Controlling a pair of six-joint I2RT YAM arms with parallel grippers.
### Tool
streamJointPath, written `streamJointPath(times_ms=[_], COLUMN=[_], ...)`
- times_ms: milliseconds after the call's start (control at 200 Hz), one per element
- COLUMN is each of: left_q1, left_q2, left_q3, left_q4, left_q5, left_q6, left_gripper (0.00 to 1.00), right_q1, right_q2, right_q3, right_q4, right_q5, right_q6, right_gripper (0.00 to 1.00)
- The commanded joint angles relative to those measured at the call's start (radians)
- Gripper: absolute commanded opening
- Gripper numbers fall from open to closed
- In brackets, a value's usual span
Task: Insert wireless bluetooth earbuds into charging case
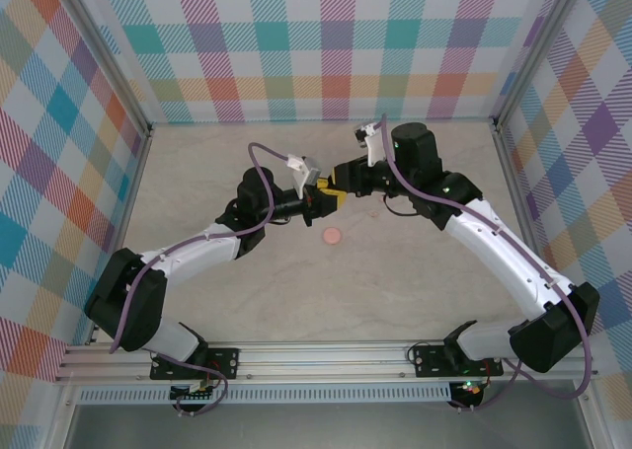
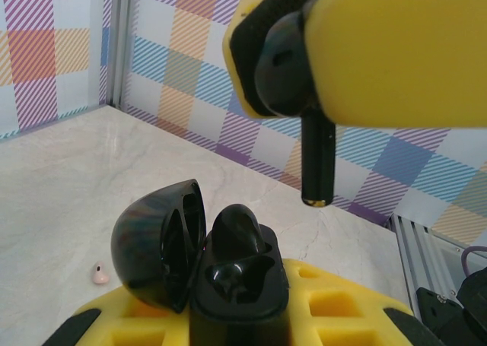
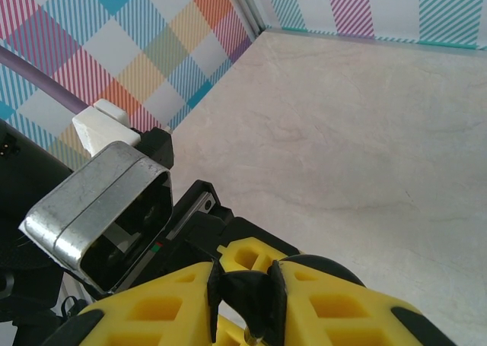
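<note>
ok so the step in hand, as I read it, is getting the second black bud into the charging case (image 2: 237, 293), and I'm placing everything off that case

My left gripper (image 2: 240, 319) is clamped tight around the case's lower body and holds it up off the table (image 2: 61, 179). The lid (image 2: 156, 236) is swung open to the case's left. My right gripper (image 2: 285, 65) is pinched shut on a black earbud (image 2: 318, 160), just above the case and a bit to its right. The stem points straight down and doesn't touch the case.

It looks like another black bud (image 2: 237, 228) already sits in the case beside the lid. The free well seems to be the hollow just in front of it, but it's black on black so I can't swear to it.

How I'd do it well:
- slide the held bud sideways until the stem is right over the free well
- keep the stem vertical and come down slowly
- keep the left grip dead steady
- only let go once the bud is properly seated

The main risk I see is clipping the seated bud or the lid on the way in.

A pink earbud (image 2: 99, 274) lies on the table below and left of the case, well apart, so that's one for later
</note>
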Motion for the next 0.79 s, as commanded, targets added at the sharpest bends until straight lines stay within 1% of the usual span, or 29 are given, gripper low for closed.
streamJointPath(times_ms=[0,790], left_q1=[-0.005,-0.010], left_q2=[-0.047,-0.058], left_q3=[0.033,0.048], left_q4=[0.045,0.028], left_q5=[0.024,0.032], left_q6=[-0.005,-0.013], left_gripper=[0.09,0.08], right_q1=[0.009,0.009], right_q2=[-0.012,0.005], right_q3=[-0.008,-0.011], right_q4=[0.012,-0.005], right_q5=[-0.013,-0.009], right_q6=[-0.027,-0.029], right_gripper=[0.28,0.28])
